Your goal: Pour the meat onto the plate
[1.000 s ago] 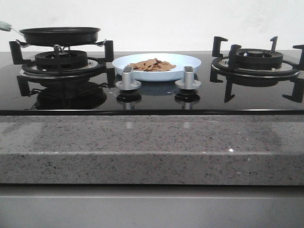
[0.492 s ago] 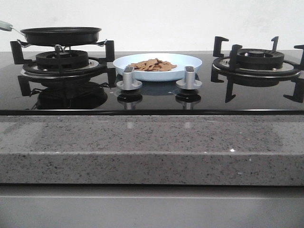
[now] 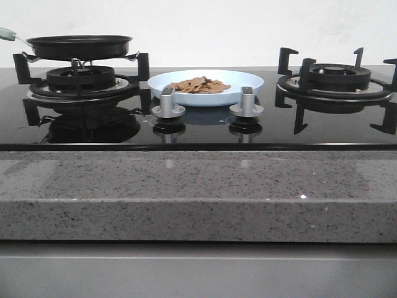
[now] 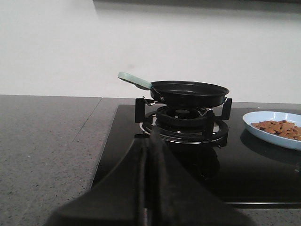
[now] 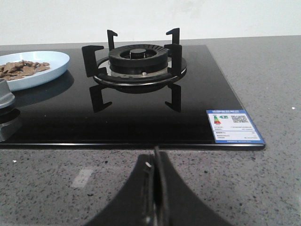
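While the meat [image 3: 200, 85] sits in a little brown heap on the pale-blue plate [image 3: 248, 79], the plate rests in the middle of the black glass stove [image 3: 198, 131], between the 2 burners. A black frying pan [image 3: 79, 46] sits on the left burner [image 3: 80, 81], w/ its light green handle [image 4: 134, 80] sticking out away from the plate. Nothing sits on the right burner [image 3: 335, 77]. Two silver knobs [image 3: 168, 104] stand just in front of the plate & hide a bit of its rim in the front view. Both arms are out of the front view. Only the left wrist view shows the left gripper [image 4: 151, 141]: its dark fingers are pressed together w/ nothing between them, low over the counter near the pan. Only the right wrist view shows the right gripper [image 5: 156, 162], also closed & holding nothing, in front of the right burner. That view also shows a blue sticker [image 5: 233, 125] on the glass corner. A gray speckled stone counter [image 3: 198, 192] runs around the stove, & a plain white wall [image 3: 205, 25] is behind.
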Controlling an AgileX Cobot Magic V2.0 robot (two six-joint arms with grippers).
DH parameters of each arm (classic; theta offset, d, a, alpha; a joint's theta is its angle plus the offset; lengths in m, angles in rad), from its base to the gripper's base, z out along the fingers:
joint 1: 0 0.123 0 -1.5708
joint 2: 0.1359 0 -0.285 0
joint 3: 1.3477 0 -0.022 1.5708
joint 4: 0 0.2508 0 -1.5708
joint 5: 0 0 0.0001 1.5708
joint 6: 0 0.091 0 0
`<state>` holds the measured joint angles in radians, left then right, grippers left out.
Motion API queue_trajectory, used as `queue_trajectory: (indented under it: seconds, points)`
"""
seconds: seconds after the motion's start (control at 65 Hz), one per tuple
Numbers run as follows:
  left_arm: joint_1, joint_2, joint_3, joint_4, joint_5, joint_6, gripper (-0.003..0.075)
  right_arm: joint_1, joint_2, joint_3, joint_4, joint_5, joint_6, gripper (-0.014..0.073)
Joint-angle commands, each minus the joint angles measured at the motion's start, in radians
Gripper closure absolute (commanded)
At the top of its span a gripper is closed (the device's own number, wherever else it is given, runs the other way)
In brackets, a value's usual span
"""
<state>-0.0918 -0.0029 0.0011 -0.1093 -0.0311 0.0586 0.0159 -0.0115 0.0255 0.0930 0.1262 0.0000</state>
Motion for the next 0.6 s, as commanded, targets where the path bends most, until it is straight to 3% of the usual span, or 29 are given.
queue_trajectory:
  seconds: [0.0, 0.231, 0.585]
  points:
    - [-0.008, -0.017, 0.009, -0.005, -0.077, -0.010, 0.0741, -0.007, -0.016, -0.004, 0.000, -0.097, -0.006, 0.0663]
    - [-0.008, -0.017, 0.009, -0.005, -0.077, -0.010, 0.0741, -0.007, -0.016, -0.004, -0.126, -0.185, 0.100, 0.0663]
    - [-0.008, -0.017, 0.009, -0.005, -0.077, -0.010, 0.0741, -0.007, -0.016, -0.004, -0.126, -0.195, 0.099, 0.0663]
